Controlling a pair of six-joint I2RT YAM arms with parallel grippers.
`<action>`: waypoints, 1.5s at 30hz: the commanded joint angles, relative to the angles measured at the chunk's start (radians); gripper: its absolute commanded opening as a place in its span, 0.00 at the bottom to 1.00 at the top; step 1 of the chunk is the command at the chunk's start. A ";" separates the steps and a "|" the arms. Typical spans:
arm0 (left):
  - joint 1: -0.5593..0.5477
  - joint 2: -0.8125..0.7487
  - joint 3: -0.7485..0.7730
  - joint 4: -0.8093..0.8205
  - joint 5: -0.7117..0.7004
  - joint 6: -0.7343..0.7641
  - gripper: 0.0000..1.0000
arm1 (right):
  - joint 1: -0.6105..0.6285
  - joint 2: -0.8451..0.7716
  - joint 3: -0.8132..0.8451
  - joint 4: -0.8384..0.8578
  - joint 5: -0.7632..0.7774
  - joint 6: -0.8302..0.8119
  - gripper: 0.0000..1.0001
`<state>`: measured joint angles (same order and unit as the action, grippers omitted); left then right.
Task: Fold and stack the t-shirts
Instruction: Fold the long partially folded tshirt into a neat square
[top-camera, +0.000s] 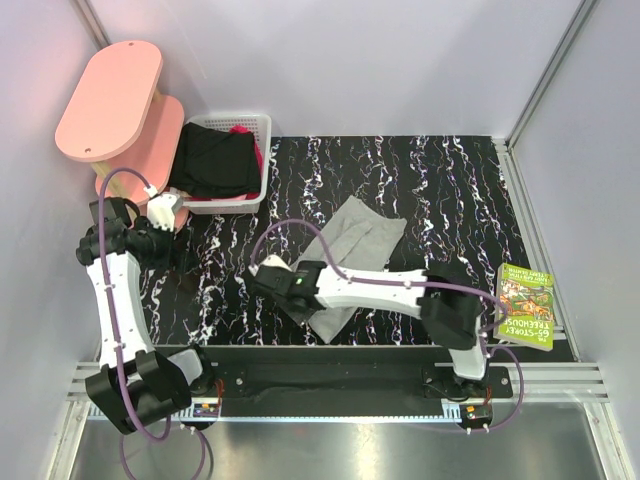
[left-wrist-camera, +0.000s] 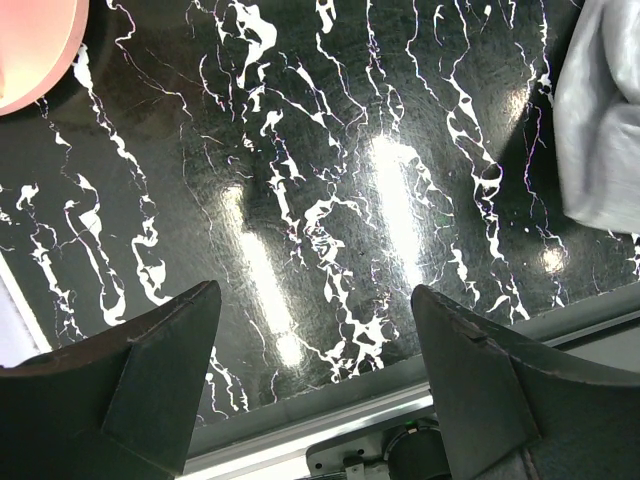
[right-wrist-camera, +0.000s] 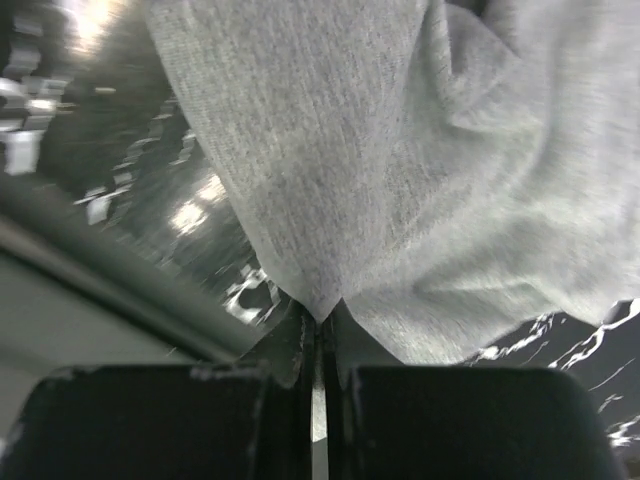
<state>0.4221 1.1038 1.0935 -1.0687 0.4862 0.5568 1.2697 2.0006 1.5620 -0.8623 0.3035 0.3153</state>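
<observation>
At the grey t-shirt's (top-camera: 360, 245) eight o'clock edge, the right fingers (right-wrist-camera: 290, 350) are clamping only a thin pinch (left fingers (left-wrist-camera: 160, 350) are hanging apart, empty); the cloth is likely slipping free if lifted.

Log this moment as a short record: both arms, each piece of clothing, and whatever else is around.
Left jaws: open, nothing between them, over bare table
Right jaws: shut on an edge of the grey shirt
Grey shirt: crumpled mid-table, not folded
Black garment: heaped in the white basket
Magenta cloth: peeking out behind the black garment, in the basket
Other: book at the table's right edge; pink stool at far left
</observation>
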 joint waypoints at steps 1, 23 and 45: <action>0.004 -0.027 0.040 -0.002 0.022 0.020 0.82 | -0.012 -0.178 0.050 -0.021 -0.103 0.087 0.00; 0.004 0.022 0.129 -0.048 0.031 0.018 0.83 | -0.526 -0.358 -0.105 0.108 -0.300 -0.004 0.00; -0.020 0.018 0.097 -0.071 0.023 0.052 0.84 | -0.825 -0.025 -0.027 0.203 -0.396 -0.053 0.07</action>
<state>0.4061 1.1423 1.1797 -1.1366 0.4934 0.5800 0.4740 1.9327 1.4662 -0.6815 -0.0784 0.2886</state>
